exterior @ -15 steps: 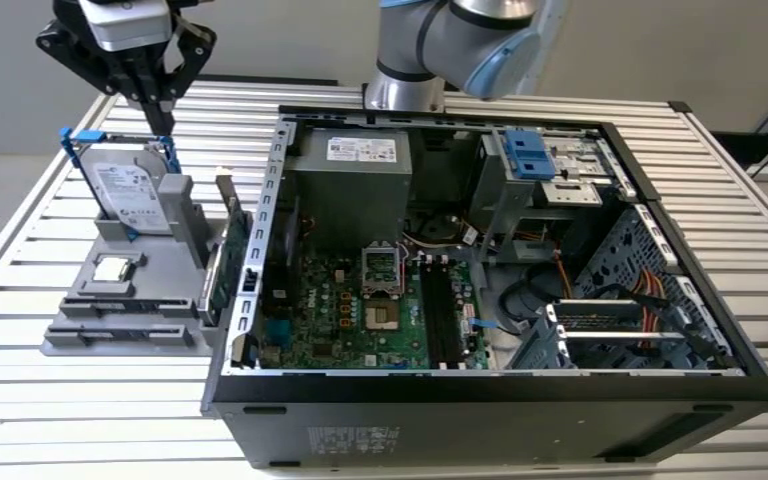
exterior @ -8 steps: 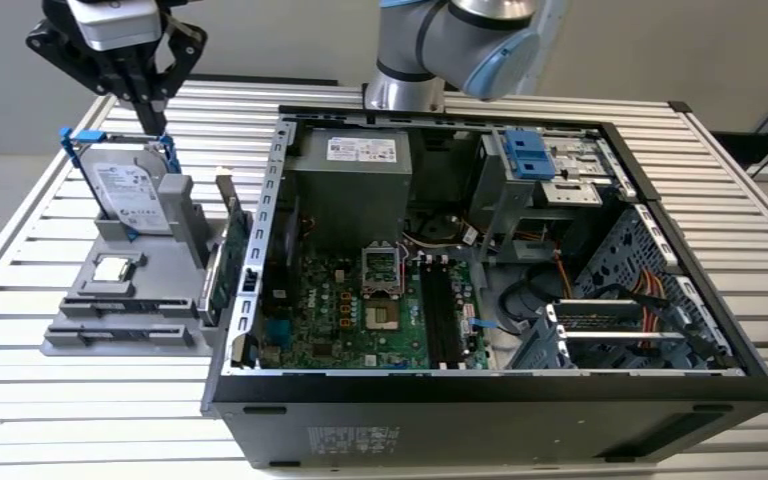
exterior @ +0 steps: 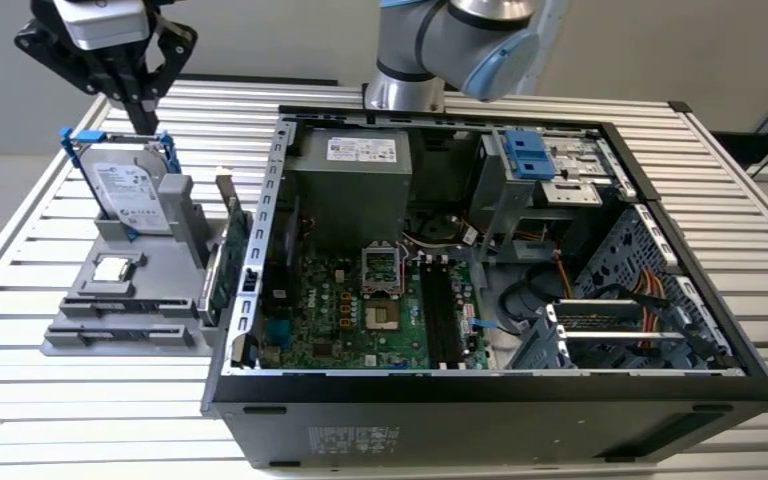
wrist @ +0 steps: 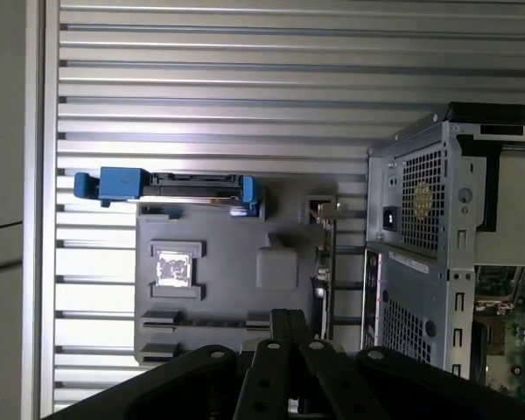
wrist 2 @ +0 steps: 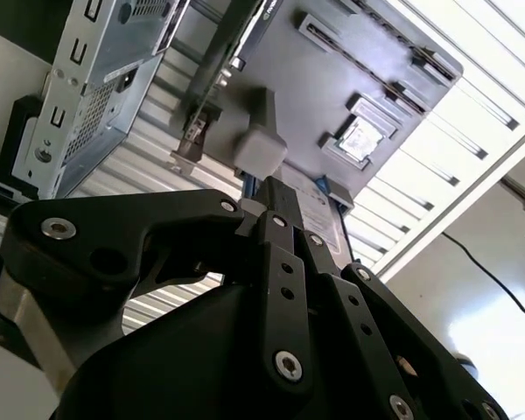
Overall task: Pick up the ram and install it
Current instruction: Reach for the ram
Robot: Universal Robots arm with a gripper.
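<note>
Pincer (wrist 2: 276,197) closed; long, slim green ram (exterior: 215,288)

Slatted table (exterior: 37,400): gray fixture (exterior: 117,335), computer case (exterior: 491,425).

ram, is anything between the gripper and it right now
Nothing visible covers the ram; its top edge is open. The gripper hangs above the upright hard drive at the fixture's other end, so that drive is the nearest obstacle. A wider card stands close beside the ram, on the case side.
</note>
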